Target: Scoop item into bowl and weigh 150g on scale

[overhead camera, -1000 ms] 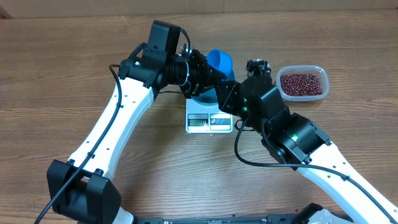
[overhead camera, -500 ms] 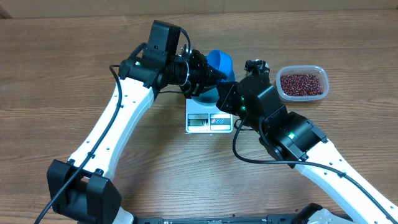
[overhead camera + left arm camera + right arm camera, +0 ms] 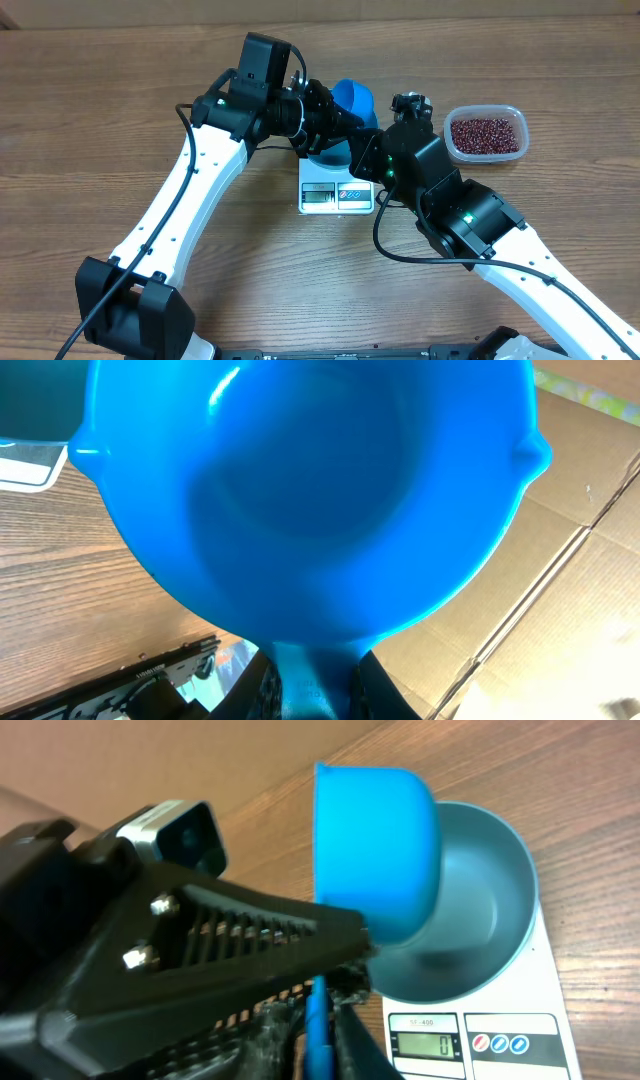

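A small blue scoop [image 3: 352, 98] hangs above the scale, its cup empty in the left wrist view [image 3: 310, 490]. My left gripper [image 3: 315, 675] is shut on the scoop's handle. My right gripper [image 3: 325, 985] comes in from the right, and the thin edge of the same blue handle [image 3: 317, 1020] sits pinched between its fingers. Below the scoop [image 3: 375, 850], the blue bowl [image 3: 480, 910] stands empty on the white scale [image 3: 560, 1010], whose display reads zero. The bowl [image 3: 325, 155] and the scale [image 3: 337, 197] are partly hidden by both arms in the overhead view. The red-brown beans [image 3: 485, 133] lie apart to the right.
The beans fill a clear plastic tub [image 3: 484, 108] on the wooden table right of the scale. Both arms cross over the scale and crowd the space above it. Cardboard sheets line the far edge of the table.
The right arm has edged a little left toward the scoop's handle and its jaws have closed on it. The left arm, scoop, bowl and scale have stayed still.
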